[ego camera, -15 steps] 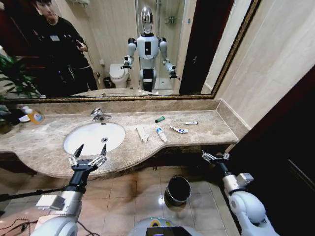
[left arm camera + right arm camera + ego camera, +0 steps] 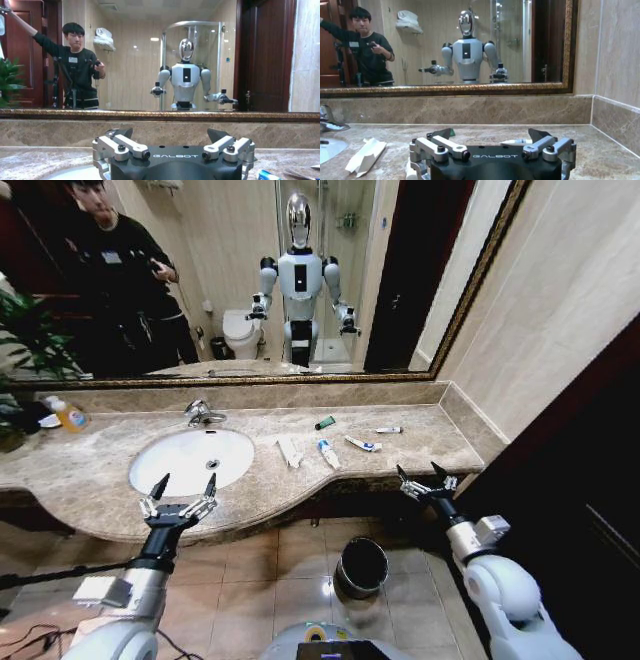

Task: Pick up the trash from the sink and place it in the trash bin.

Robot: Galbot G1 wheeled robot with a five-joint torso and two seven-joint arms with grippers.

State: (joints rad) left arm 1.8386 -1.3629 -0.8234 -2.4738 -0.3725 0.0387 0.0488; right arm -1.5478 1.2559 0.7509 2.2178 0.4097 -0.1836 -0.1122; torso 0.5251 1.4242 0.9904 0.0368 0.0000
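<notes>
Five trash items lie on the beige marble worktop (image 2: 420,442), all on the side of the sink (image 2: 190,460) away from the orange bottle (image 2: 68,416). Head view: flat white packet (image 2: 289,451) nearest the basin, long axis running from the mirror toward the worktop's front edge. Next out, a white-and-blue tube (image 2: 328,453), same rough heading. Second tube (image 2: 363,444) lies more crosswise, angled. Dark green block (image 2: 325,423) sits closer to the mirror. Thin white stick (image 2: 388,430) is farthest from the sink, lying roughly parallel to the mirror.

Trash bin (image 2: 361,567) stands on the tiled floor below the worktop's front edge, upright, open top up; the head view alone shows it.

Left pincer (image 2: 179,495): fingers spread wide, holding nothing, hanging at the worktop's front edge in front of the sink. Left wrist view confirms spread fingers (image 2: 121,143), with a tube end just visible beside them.

Right pincer (image 2: 425,481): fingers spread, holding nothing, at the worktop's front edge well out from the sink, past the stick. Right wrist view adds the packet (image 2: 366,155) seen low across the worktop and the chrome faucet (image 2: 329,120) at the sink.
</notes>
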